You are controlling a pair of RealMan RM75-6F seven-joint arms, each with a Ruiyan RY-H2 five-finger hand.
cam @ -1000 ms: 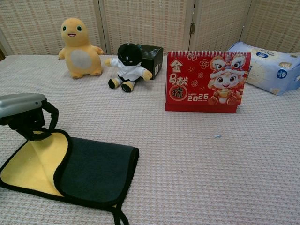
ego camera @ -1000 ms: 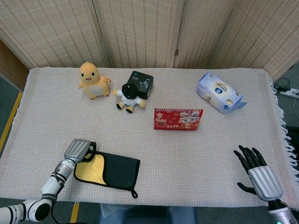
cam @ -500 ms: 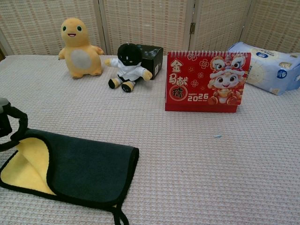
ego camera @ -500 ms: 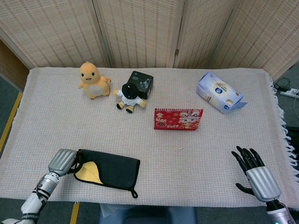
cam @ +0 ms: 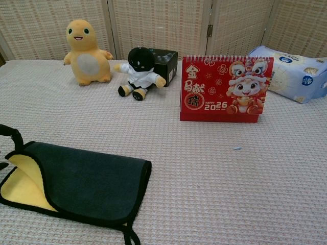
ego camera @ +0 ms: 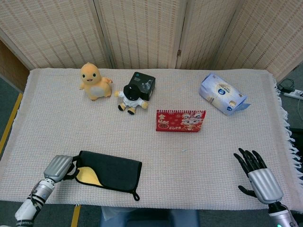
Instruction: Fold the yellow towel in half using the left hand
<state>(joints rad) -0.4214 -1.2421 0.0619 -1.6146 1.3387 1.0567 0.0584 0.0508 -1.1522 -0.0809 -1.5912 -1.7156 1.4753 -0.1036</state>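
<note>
Woven-screen backdrop, worktop (ego camera: 57, 113) under a pale knit cloth, fringe hanging off its right edge.

Far side, well apart from the towel: yellow plush (ego camera: 93, 81) far left, black-and-white doll (ego camera: 129, 98) leaning against a black box (ego camera: 143, 84), red 2026 desk calendar (ego camera: 181, 120) upright mid-table, blue tissue pack (ego camera: 222, 93) far right. None of these sit between either hand and the towel.

Near half of the worktop is mostly bare cloth from the towel across to the right hand; small pale speck (cam: 237, 148) in front of the calendar.

Yellow towel (ego camera: 110, 169) lies at the near-left corner, close to the front edge. Dark grey side folded over on top, black trim, yellow inner face showing only at the left end where the top layer is lifted. Hanging loop (ego camera: 136, 195) trails off the near right corner.

Left hand (ego camera: 58, 166) at the towel's left end, fingers (cam: 11, 135) curled at the raised edge; can't tell if it's actually gripped.

Right hand (ego camera: 258, 176) near the right front corner, fingers spread, holding nothing.
</note>
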